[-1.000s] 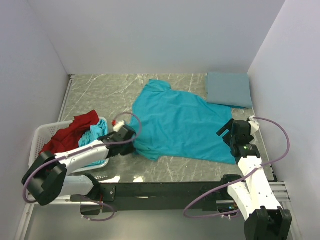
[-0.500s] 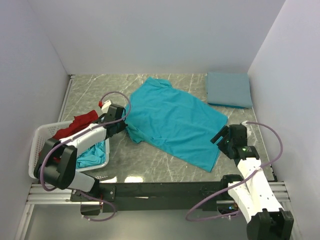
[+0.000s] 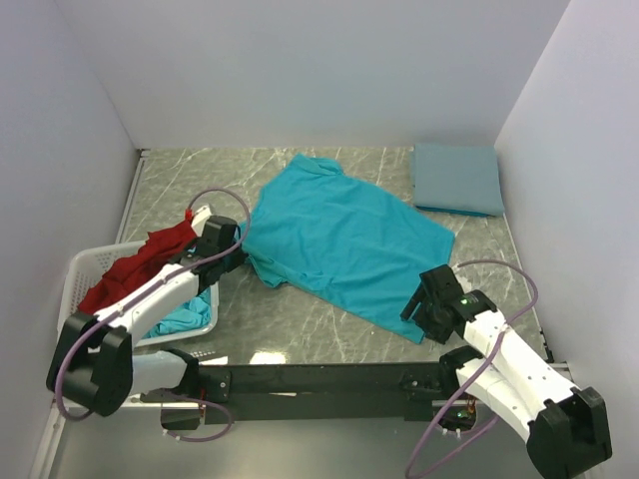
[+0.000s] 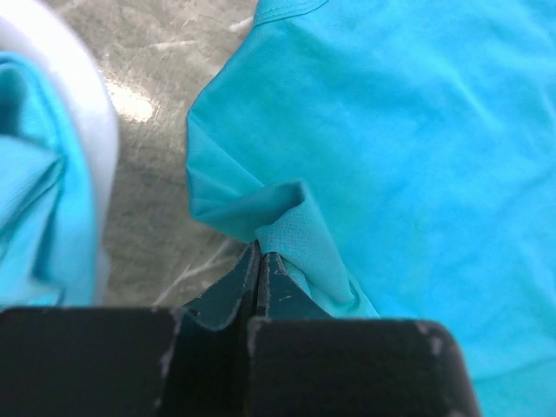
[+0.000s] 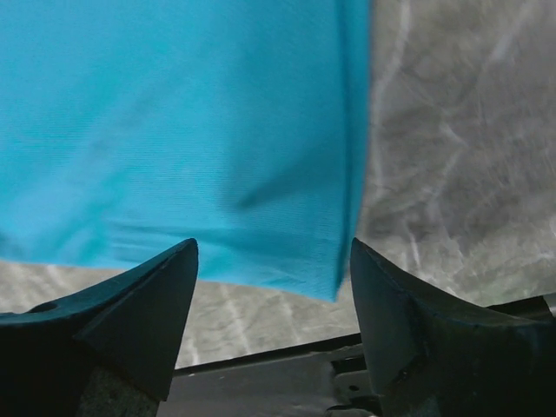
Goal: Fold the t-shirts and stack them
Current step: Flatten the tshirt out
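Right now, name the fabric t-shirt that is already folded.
The dull grey-blue t-shirt, far right: a neat flat rectangle. The bright teal t-shirt lies spread open; the red t-shirt is crumpled in the white plastic basket.

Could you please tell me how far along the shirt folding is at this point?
Done: one grey-blue t-shirt lies folded in the far right corner. In hand: a teal t-shirt is spread on the table, the left gripper shut on its edge, the right gripper open over its near corner. Left: folding it, plus the red t-shirt and a second teal t-shirt in the basket.
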{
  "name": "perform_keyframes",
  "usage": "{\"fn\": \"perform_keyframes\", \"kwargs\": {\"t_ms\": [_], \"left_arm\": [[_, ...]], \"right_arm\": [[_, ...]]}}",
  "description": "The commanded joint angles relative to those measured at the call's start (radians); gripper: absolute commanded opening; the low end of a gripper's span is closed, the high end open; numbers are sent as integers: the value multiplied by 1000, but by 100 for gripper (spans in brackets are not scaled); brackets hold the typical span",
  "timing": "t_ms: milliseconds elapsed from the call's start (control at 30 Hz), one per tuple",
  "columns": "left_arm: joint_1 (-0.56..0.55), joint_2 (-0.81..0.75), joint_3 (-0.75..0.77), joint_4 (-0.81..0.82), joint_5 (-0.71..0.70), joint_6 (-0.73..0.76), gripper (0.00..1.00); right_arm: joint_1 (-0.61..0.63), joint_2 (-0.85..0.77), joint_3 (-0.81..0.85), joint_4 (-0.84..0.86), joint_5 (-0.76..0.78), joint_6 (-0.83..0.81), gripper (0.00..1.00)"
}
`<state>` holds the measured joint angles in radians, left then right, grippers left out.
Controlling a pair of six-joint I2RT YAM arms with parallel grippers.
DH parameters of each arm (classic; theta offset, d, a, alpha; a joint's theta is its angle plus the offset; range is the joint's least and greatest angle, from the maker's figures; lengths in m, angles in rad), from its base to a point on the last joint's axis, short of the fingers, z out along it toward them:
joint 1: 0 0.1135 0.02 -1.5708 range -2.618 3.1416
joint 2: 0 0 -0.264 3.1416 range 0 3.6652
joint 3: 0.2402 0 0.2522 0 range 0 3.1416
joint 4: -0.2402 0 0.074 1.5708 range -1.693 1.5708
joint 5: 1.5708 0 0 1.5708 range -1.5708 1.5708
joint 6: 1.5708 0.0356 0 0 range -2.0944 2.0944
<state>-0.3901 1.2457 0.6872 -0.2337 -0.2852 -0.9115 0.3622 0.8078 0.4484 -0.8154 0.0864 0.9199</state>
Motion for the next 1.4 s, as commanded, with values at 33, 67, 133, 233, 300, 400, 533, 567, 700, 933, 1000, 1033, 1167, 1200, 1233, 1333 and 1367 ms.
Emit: {"fn": "perform_keyframes", "kwargs": {"t_ms": [33, 67, 133, 233, 300, 400, 533, 567, 700, 933, 1000, 1033, 1167, 1200, 1233, 1333, 1367], "left_arm": [[0, -71, -29, -4, 29, 11, 0], [0, -72, -32, -4, 40, 20, 1], [0, -68, -31, -24, 46, 20, 1], [0, -55, -38, -20, 52, 5, 1], [-1, -46, -37, -32, 57, -24, 0], [0, -35, -38, -45, 63, -23, 0], [0, -67, -66, -20, 101, -13, 0], [0, -75, -69, -13, 107, -10, 0], [0, -100, -84, -3, 112, -4, 0], [0, -155, -78, 22, 129, 10, 0], [0, -170, -49, 28, 126, 22, 0], [0, -184, -32, 27, 117, 25, 0], [0, -213, 70, 16, 66, 52, 0], [0, -219, 124, 13, 55, 68, 0], [0, -232, 155, 10, 40, 82, 0], [0, -255, 287, -7, 61, 154, 1], [0, -259, 322, -19, 64, 173, 1]], "right_arm": [[7, 7, -42, 22, -5, 59, 76], [6, 11, -39, 15, -2, 57, 75], [9, 21, -31, -13, 16, 54, 75], [7, 24, -40, -10, -2, 54, 73], [9, 27, -57, 13, -40, 53, 64], [17, 40, -60, 19, -65, 57, 59], [29, 42, -59, -21, -51, 66, 55], [27, 41, -59, -18, -50, 66, 51], [29, 53, -59, 27, -48, 59, 23], [29, 70, 65, 32, 61, 4, 0], [27, 73, 154, 33, 91, -36, 0], [27, 76, 185, 32, 108, -53, 0], [24, 105, 382, 36, 240, -125, 0], [26, 102, 412, 48, 262, -133, 0], [18, 97, 444, 71, 277, -147, 0], [7, 79, 587, 85, 329, -211, 0], [7, 71, 657, 82, 338, -225, 0]]}}
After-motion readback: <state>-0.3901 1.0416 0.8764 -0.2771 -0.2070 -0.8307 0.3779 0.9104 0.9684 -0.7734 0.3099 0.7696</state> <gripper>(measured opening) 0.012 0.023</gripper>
